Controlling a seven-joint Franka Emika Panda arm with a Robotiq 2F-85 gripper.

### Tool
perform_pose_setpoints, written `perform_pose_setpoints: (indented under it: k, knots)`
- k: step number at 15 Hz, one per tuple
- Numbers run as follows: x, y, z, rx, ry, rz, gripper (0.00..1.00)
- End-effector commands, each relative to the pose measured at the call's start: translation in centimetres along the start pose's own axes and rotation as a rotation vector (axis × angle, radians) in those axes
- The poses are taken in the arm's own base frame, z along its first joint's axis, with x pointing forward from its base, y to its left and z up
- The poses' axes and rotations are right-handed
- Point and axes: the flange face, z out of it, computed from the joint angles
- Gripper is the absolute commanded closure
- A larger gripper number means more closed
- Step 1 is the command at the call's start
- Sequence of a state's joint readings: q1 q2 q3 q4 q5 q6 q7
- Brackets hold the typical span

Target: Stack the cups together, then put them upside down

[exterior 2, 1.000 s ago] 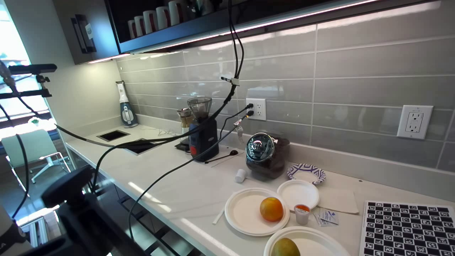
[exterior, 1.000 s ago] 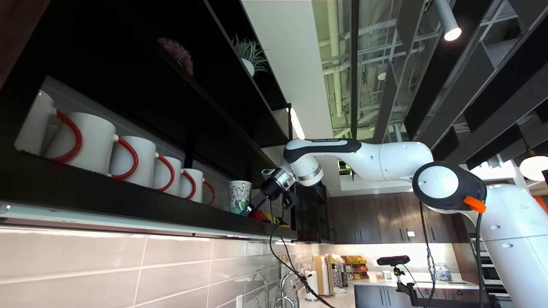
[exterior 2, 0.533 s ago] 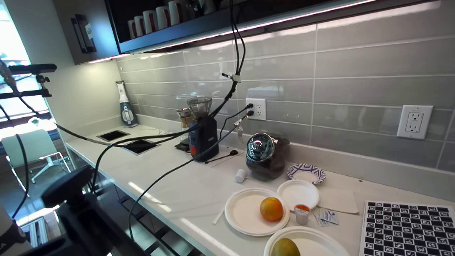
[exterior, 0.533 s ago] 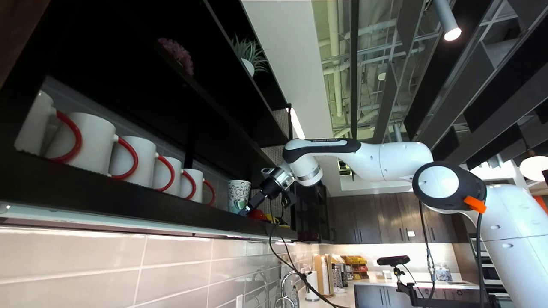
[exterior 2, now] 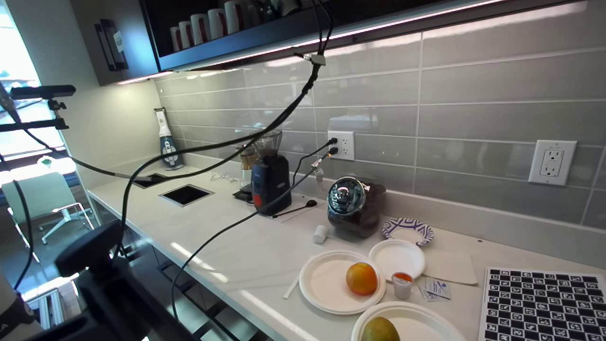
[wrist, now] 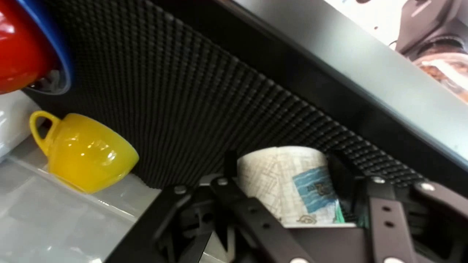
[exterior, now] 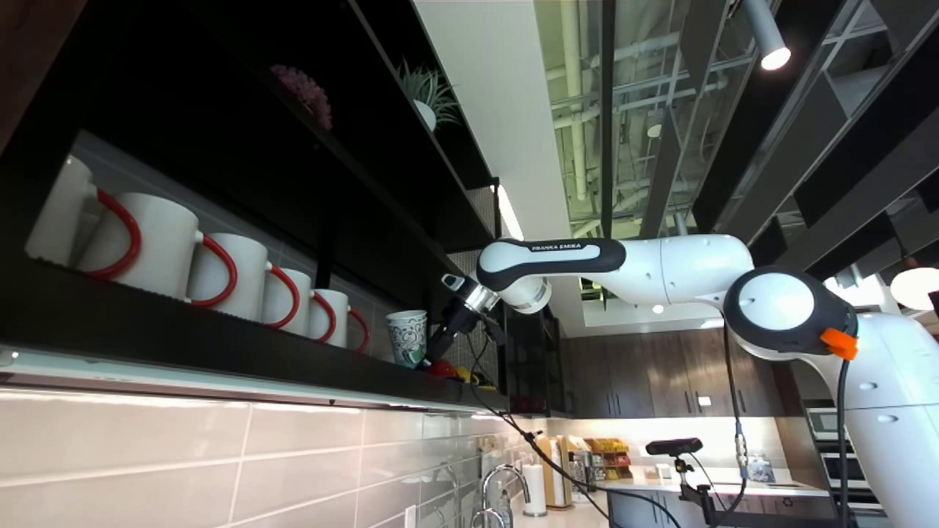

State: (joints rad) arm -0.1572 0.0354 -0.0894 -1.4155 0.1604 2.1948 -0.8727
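At the shelf (exterior: pixel 242 345), two fingers (wrist: pixel 230 166) grip at least one patterned cup (wrist: pixel 279 182) near five red-handled mugs (exterior: pixel 251 275).

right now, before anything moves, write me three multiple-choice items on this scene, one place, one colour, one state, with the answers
1. Where is the orange fruit?
A) on the shelf
B) in a mug
C) on a plate

2. What colour are the handles of the white mugs?
A) red
B) blue
C) green

3. How is the patterned cup?
A) lying flat on its side
B) tilted, wider end up
C) crushed flat

1 C: an exterior view shows it resting there.
2 A: red loops show against the white.
3 B: in an exterior view it leans, narrower end down.
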Motion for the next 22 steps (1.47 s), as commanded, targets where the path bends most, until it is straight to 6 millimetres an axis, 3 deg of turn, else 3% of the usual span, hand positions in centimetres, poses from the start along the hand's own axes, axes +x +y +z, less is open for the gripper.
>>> perform_pose_setpoints:
  k: [1,13,19,20,22]
  knots:
    - [-0.2,-2.0,-1.6,-0.144,-0.072,-0.128,0.62]
    - [1.2,-5.4,-5.3,-0.597,-0.413,-0.555,0.62]
    - [1.3,-5.1,-3.9,-0.775,-0.616,-0.684,0.62]
    - [1.3,-4.9,-4.1,-0.731,-0.570,-0.669,0.37]
    - [1.2,-4.9,-3.7,-0.745,-0.597,-0.678,0.37]
